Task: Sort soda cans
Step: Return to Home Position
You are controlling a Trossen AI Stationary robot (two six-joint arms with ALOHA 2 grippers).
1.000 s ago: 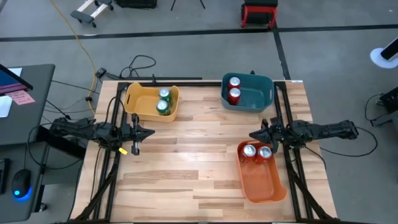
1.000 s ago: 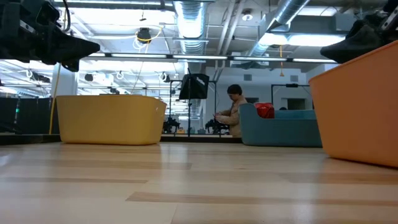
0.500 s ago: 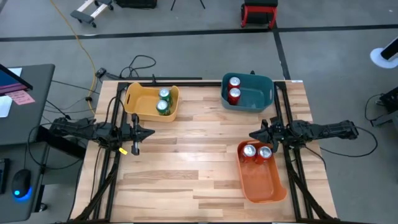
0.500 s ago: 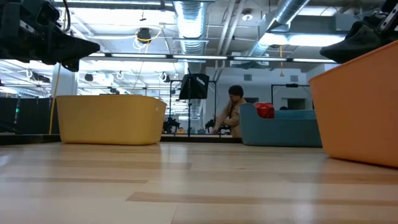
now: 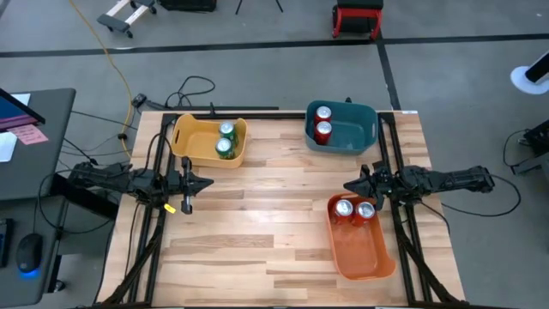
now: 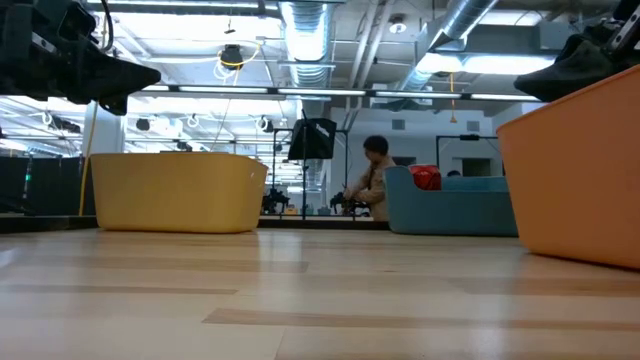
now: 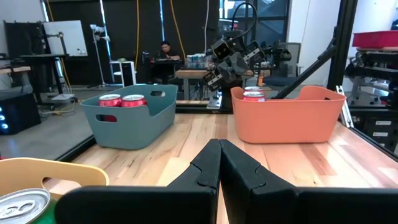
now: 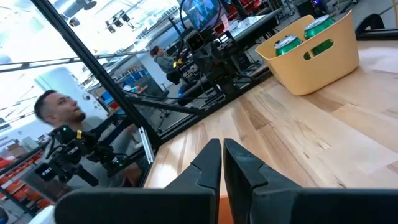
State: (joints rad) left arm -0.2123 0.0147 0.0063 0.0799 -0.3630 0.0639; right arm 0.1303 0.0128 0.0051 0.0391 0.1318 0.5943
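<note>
Two green soda cans stand in the yellow bin at the far left. Two red cans stand in the teal bin at the far right. Two more red cans stand at the far end of the orange bin on the right. My left gripper hovers shut over the table's left side, just on the near side of the yellow bin. My right gripper hovers shut on the right, between the teal and orange bins. Both hold nothing.
The wooden table has bare room across its middle and near-left part. Black frame rails run along the left and right edges. A person sits in the room beyond the far edge.
</note>
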